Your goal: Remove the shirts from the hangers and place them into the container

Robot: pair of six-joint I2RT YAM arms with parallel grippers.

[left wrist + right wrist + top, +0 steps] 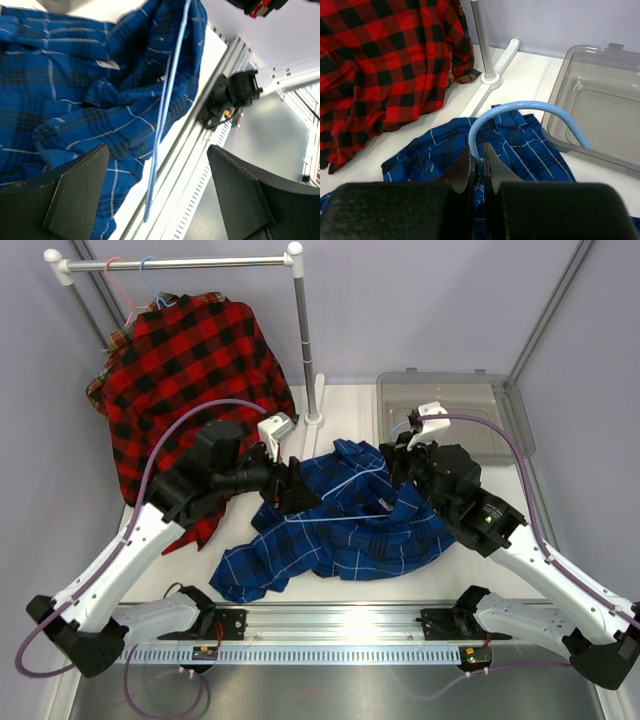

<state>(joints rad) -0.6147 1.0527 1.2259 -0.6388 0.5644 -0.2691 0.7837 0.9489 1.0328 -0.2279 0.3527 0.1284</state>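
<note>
Two shirts matter here: the red shirt [190, 370] hangs from the rack [303, 340] at upper left, and the blue shirt [340, 530] lies crumpled mid-frame on the table [360, 400], not in the bin [450, 378] at upper right. On the left, the left gripper [157, 165] stands wide over the blue cloth, holding nothing. The right gripper [477, 160] is pinched tight on the hanger [520, 107] hook. My worry is that the wire looks caught in the cloth. A pull could drag the whole bundle, or the thin hook could slip out. The rack foot [315, 418] sits between the shirts, and the bin wall stands just beyond the hook.
</note>
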